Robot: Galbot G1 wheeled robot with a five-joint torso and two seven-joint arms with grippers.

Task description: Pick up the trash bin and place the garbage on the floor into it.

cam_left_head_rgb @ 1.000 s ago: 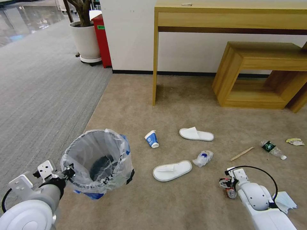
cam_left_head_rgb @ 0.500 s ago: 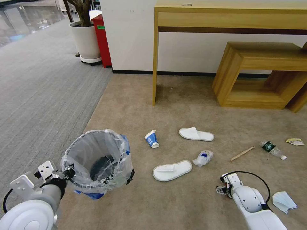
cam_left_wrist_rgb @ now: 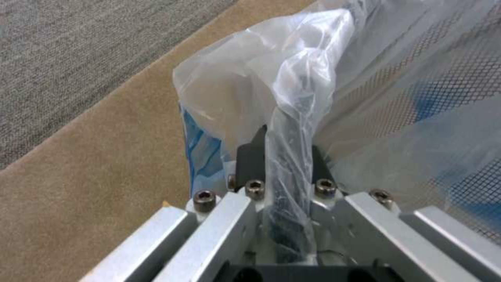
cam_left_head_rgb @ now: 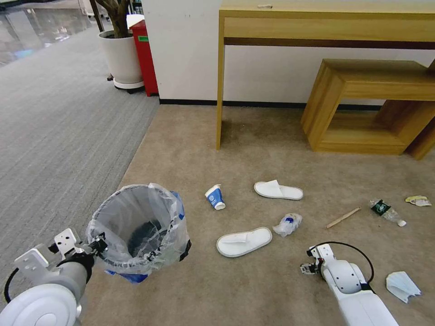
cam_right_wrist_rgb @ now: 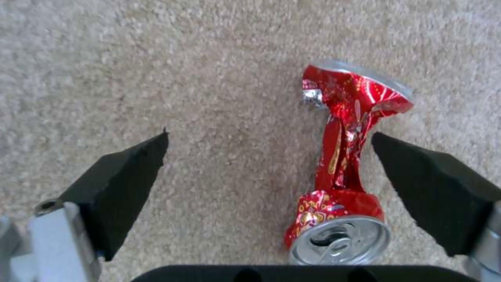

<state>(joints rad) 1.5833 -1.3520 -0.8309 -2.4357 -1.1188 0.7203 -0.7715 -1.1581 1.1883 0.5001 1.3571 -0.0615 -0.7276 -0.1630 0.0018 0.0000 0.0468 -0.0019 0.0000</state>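
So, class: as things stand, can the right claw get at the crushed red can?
Probably yes. The right claw hangs open over the can, which lies on bare carpet between its fingers, nearer one, with nothing in the way.

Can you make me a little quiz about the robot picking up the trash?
1. True or false: the left gripper is shut on the trash bin.
2. What lies between the open fingers of the right gripper? A) paper cup B) crushed red can C) slipper
3. How many white slippers lie on the floor?

Key:
1. True; it pinches the rim with the bag.
2. B, the can.
3. Two: one nearer the robot, one farther.
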